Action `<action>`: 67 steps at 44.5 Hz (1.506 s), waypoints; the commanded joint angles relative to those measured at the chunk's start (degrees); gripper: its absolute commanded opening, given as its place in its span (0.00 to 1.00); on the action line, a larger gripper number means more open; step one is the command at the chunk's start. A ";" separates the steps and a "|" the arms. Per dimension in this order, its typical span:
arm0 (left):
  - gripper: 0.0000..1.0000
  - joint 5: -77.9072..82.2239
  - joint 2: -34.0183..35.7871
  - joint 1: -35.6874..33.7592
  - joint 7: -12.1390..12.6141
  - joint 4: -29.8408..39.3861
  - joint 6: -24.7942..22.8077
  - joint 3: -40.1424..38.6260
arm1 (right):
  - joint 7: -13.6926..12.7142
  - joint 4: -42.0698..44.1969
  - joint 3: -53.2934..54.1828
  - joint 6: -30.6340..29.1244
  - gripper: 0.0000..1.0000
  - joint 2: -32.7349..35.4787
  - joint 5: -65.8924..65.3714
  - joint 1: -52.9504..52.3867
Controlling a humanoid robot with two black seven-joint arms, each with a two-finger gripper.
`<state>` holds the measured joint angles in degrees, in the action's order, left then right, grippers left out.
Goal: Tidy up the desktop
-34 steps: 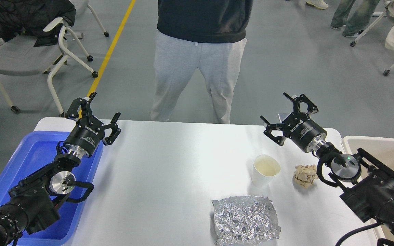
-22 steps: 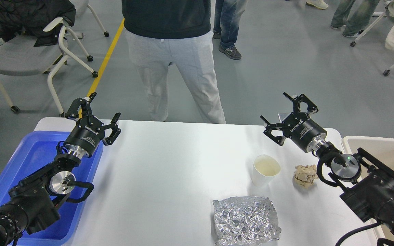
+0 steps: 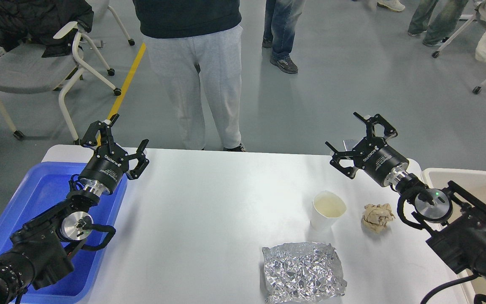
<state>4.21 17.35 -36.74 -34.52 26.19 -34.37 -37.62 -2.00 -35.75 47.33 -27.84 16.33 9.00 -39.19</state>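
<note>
The white desktop [image 3: 209,211] fills the middle of the head view. On its right half stand a white paper cup [image 3: 328,210], a crumpled brown paper ball [image 3: 377,217] right of the cup, and a crumpled sheet of silver foil [image 3: 303,271] near the front edge. My left gripper [image 3: 129,130] is open and empty, held above the desktop's far left corner. My right gripper [image 3: 344,128] is open and empty, held above the far right part of the desktop, behind the cup and the paper ball.
A blue plastic tray [image 3: 36,198] lies at the left end under my left arm. A beige tub [image 3: 475,185] stands past the right end. A person in grey trousers [image 3: 196,84] stands close behind the far edge. Chairs [image 3: 28,67] stand at the back left.
</note>
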 commanded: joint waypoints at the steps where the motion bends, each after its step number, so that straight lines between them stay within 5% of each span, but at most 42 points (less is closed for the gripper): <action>1: 1.00 0.00 -0.04 0.00 -0.02 0.00 0.00 0.01 | -0.11 -6.26 -1.10 0.06 1.00 5.46 -0.03 0.87; 20: 1.00 0.00 0.05 0.00 -0.02 0.00 0.00 0.01 | -0.11 -25.50 -7.34 0.50 1.00 24.80 -2.31 2.19; 31: 1.00 0.00 0.05 0.00 0.07 0.00 0.00 0.01 | -0.72 -35.43 -8.31 2.35 1.00 30.78 -16.19 1.23; 36: 1.00 0.00 0.05 0.00 -0.02 0.00 0.00 0.01 | -3.01 -39.65 -10.32 3.23 1.00 32.54 -23.84 -0.70; 49: 1.00 0.09 0.05 0.00 0.07 0.00 -0.09 0.01 | -3.27 -40.81 -29.30 6.74 1.00 31.84 -39.75 -9.93; 67: 1.00 0.09 0.05 0.00 0.07 0.00 -0.09 0.01 | -3.10 -33.78 -40.21 10.43 1.00 26.57 -51.01 -12.75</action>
<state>4.30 17.40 -36.74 -34.46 26.19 -34.46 -37.62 -5.11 -73.33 13.34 -19.75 46.04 -35.32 -50.19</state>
